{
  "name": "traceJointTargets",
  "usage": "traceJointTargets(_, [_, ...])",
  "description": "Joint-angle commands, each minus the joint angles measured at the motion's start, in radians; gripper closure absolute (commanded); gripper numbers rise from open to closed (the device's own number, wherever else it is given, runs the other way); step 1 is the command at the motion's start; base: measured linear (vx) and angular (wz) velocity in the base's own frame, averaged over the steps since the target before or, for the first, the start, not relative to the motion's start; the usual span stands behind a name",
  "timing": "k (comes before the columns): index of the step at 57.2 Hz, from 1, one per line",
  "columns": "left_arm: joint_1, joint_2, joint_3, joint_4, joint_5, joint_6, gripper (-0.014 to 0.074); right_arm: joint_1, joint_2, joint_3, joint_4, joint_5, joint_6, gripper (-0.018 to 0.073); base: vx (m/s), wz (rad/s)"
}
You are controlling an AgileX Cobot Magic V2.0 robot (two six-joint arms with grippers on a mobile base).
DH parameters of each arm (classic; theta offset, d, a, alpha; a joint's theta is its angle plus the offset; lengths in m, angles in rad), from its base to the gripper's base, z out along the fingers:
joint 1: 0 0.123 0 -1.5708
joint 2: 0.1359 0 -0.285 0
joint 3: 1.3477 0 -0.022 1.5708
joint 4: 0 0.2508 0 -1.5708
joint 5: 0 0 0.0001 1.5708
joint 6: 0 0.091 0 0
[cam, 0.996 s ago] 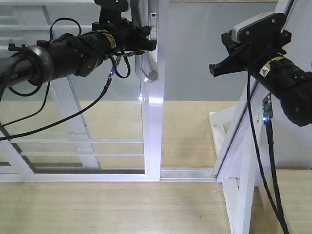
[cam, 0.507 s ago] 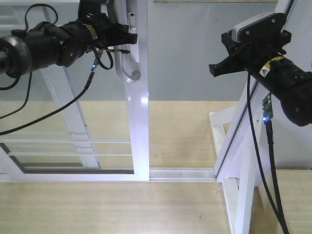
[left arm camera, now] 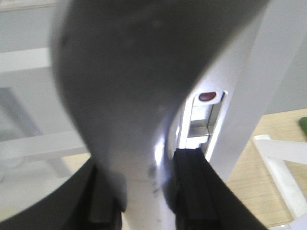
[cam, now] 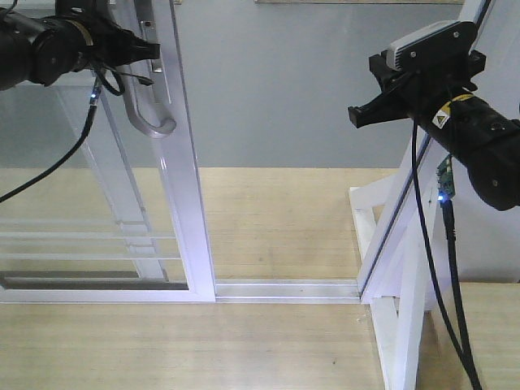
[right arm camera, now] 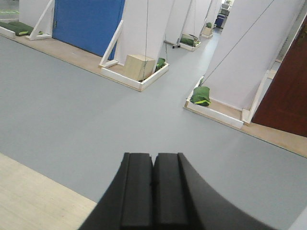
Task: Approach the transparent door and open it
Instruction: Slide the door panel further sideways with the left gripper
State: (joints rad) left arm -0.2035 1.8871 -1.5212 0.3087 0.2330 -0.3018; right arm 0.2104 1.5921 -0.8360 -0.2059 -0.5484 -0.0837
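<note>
The transparent door (cam: 188,203) is a glass panel in a glossy white frame with thin white bars, standing at the left of the front view on a floor track. Its curved grey pull handle (cam: 150,110) is on the right stile. My left gripper (cam: 142,50) is shut on the top of that handle. In the left wrist view the grey handle (left arm camera: 134,96) fills the frame between my two black fingers (left arm camera: 192,191). My right gripper (right arm camera: 153,191) is shut and empty, held up at the right (cam: 382,101), away from the door.
A white floor track (cam: 284,288) runs from the door to a white slanted frame stand (cam: 390,268) at the right. A gap stands open between them. A second barred glass panel (cam: 97,236) lies behind the door. Grey floor lies beyond.
The door has slid steadily to the left along its track, with my left gripper holding the handle and moving left with it. The opening has widened. My right arm has not moved.
</note>
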Motion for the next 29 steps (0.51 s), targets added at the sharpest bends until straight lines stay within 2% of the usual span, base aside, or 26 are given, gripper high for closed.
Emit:
traceJointTargets(1, [0.011, -0.101, -0.057, 0.035, -0.154, 0.008, 0.0596, -0.005, -0.044, -0.025, 0.007, -0.084, -0.002, 0.0565, 0.0, 0.0])
traceJointTargets(11, [0.044, -0.13, -0.057, 0.034, -0.089, 0.008, 0.0596, -0.005, -0.044, -0.025, 0.007, -0.084, -0.002, 0.0565, 0.0, 0.0])
traceJointTargets(25, [0.046, -0.162, -0.057, 0.035, -0.016, 0.008, 0.0596, -0.005, -0.044, -0.025, 0.007, -0.084, -0.002, 0.0565, 0.0, 0.0])
traceJointTargets(29, [0.045, -0.172, -0.056, 0.063, 0.02, 0.021, 0.0596, -0.005, -0.044, -0.025, 0.008, -0.084, -0.002, 0.0565, 0.0, 0.0])
